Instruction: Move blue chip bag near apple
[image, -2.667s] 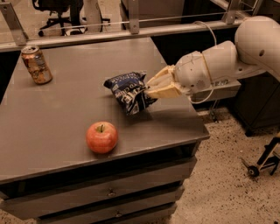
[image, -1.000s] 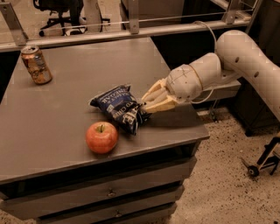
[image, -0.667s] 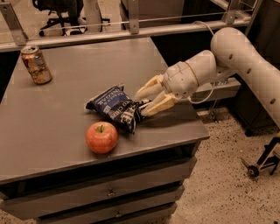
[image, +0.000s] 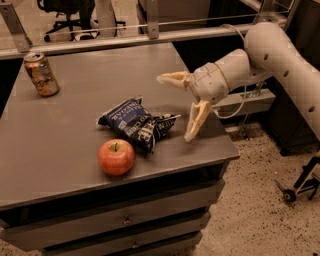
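The blue chip bag (image: 136, 122), dark navy and crinkled with white lettering, lies on the grey table (image: 65, 120) near its front. The red-orange apple (image: 116, 157) sits just in front of the bag's left part, almost touching it. My gripper (image: 176, 107) is to the right of the bag, lifted a little above the table. Its two cream fingers are spread wide apart, one pointing left (image: 170, 78) and one pointing down (image: 195, 122). It holds nothing.
An orange-brown drink can (image: 41, 74) stands at the table's back left corner. A metal rail (image: 150, 35) runs behind the table. The table's right edge is under my arm, with drawers (image: 120, 220) below the front edge. A wheeled stand (image: 300, 182) is on the floor at right.
The gripper carried the bag toward the apple, set it down and opened its fingers. The bag now lies free by the apple.
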